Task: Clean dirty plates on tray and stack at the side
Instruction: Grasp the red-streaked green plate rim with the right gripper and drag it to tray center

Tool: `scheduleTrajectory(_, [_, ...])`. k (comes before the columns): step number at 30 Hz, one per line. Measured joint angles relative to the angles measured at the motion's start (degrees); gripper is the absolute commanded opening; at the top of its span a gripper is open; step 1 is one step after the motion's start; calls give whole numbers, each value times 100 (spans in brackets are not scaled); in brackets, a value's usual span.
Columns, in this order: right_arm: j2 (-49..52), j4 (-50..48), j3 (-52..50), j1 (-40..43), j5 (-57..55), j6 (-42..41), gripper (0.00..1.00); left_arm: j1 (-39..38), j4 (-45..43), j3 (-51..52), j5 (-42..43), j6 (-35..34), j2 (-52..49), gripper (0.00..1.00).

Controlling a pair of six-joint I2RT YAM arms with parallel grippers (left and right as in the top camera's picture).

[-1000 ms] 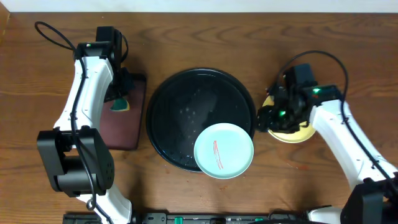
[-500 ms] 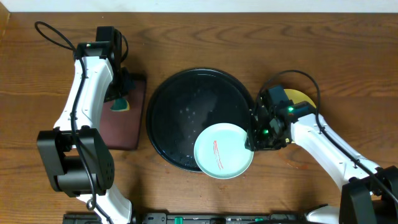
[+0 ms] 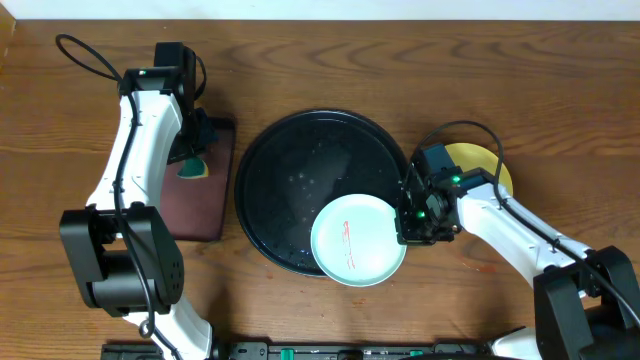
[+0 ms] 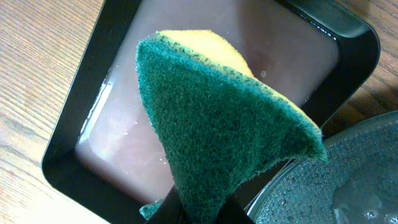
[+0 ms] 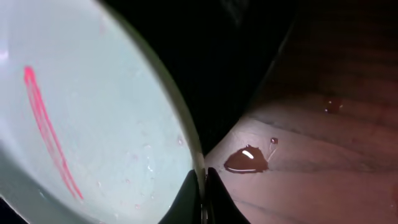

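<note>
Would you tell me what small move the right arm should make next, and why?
Probably lift the mint plate slightly off the black tray: the right gripper is pinched on its rim, a red smear marks it, and the left gripper holds the sponge ready.

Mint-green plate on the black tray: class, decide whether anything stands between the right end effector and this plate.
Nothing visible does. The right end effector is closed on the right rim of the mint-green plate, which lies on the black tray. The left end effector, holding a sponge, is far off.
</note>
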State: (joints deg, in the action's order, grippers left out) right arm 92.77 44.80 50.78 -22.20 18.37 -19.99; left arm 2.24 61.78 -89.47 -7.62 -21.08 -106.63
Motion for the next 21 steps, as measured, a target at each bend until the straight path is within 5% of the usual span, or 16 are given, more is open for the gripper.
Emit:
scheduleTrajectory(8, [33,614,807,-31,31,-44,1,0,-2,0,0,0,0,8])
scheduleTrajectory(21, [789,-1014,1620,-264,-396,-70,1,0,-2,0,0,0,0,7])
